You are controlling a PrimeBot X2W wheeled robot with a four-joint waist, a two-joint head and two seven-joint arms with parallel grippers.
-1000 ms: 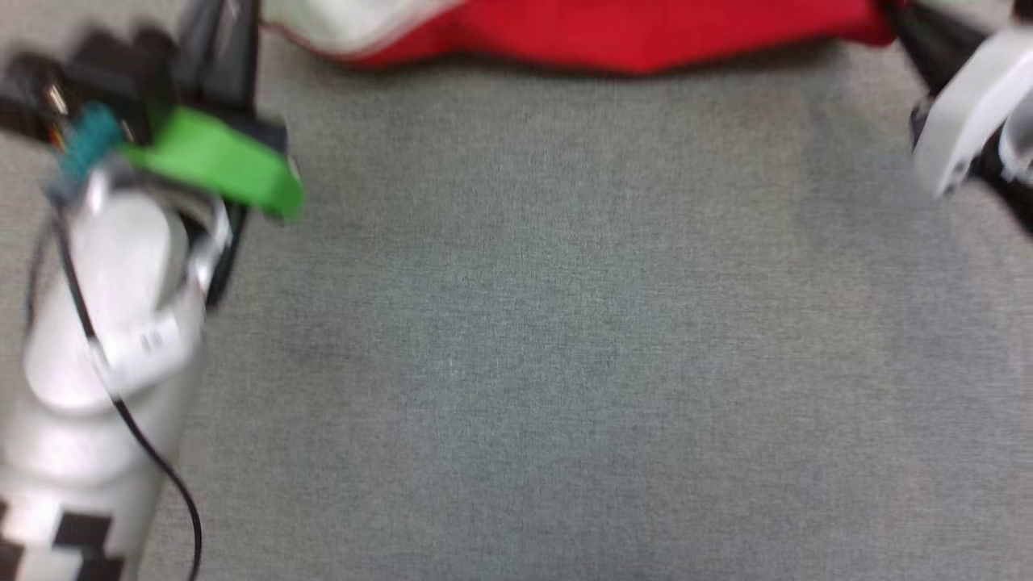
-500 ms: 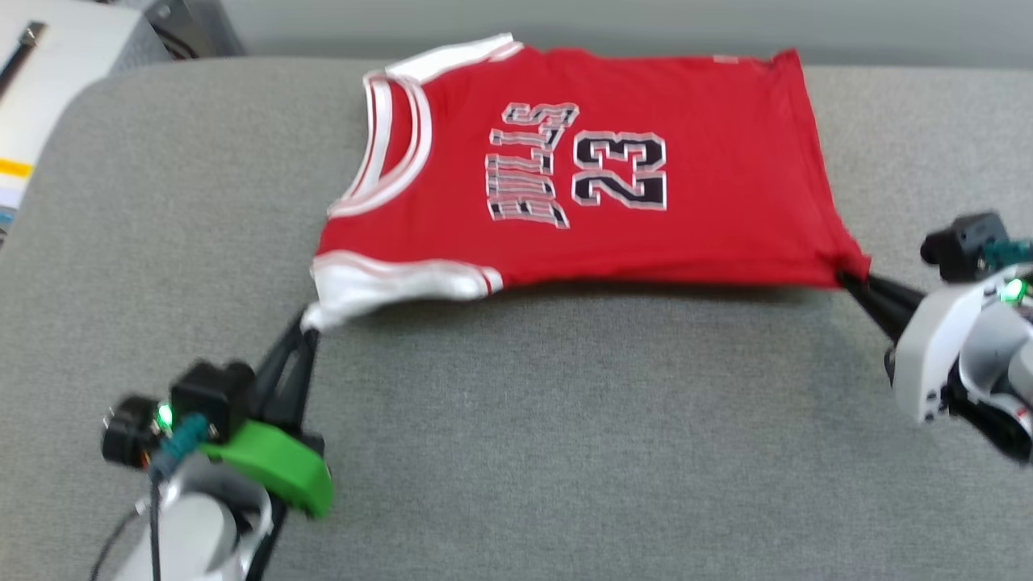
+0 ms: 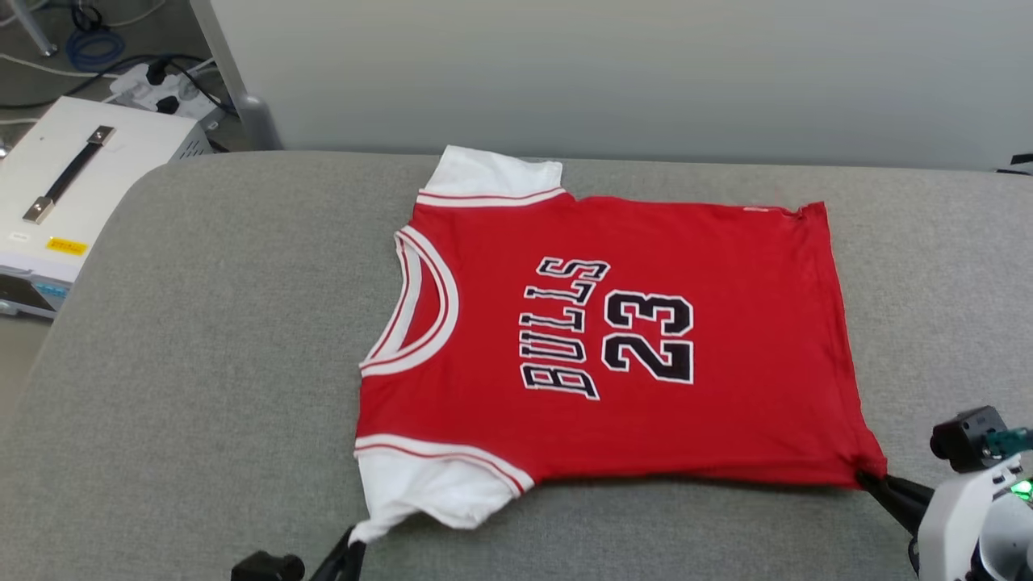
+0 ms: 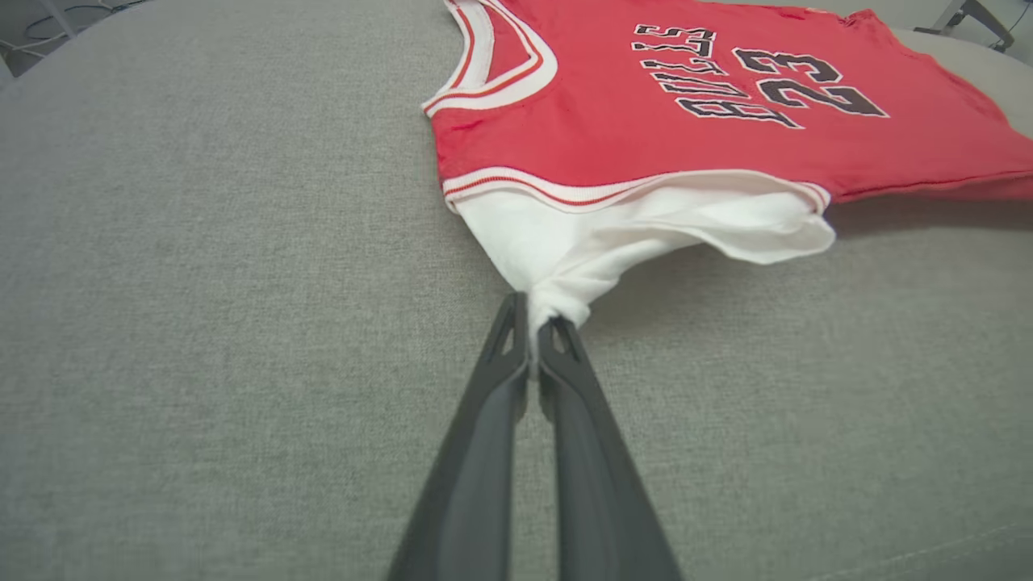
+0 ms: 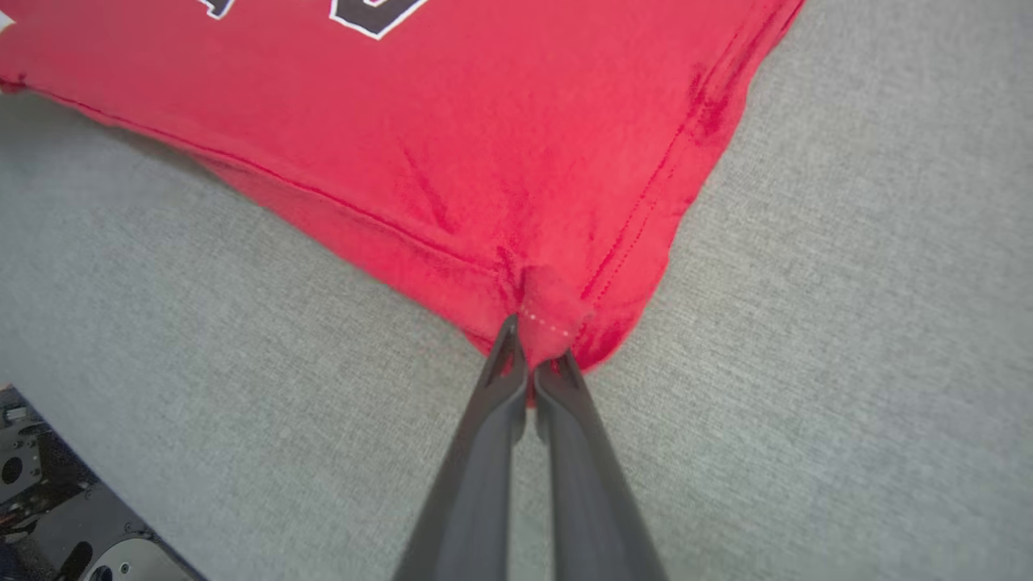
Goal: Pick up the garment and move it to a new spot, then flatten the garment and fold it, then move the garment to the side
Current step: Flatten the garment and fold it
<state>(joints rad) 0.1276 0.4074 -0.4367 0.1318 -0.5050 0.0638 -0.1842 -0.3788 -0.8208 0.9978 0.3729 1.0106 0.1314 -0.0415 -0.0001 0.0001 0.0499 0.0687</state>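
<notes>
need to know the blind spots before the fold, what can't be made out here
- Underside of the shirt: every view, it lies lettering-up on the grey surface.
- Left gripper: head view, the bottom edge cuts off its body.
- How much cloth the jaws pinch: both wrist views, the fingers cover it.
- Yellow label on the white box: head view, too small to read.

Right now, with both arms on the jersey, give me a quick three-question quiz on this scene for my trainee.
1. True or false: the left gripper is shut on a white sleeve of the garment.
2. The right gripper pinches: A the collar, B a red hem corner, C nothing.
3. Fill in: the number printed on the front is ___.

Key: 1 true; 2 B; 3 23.
</notes>
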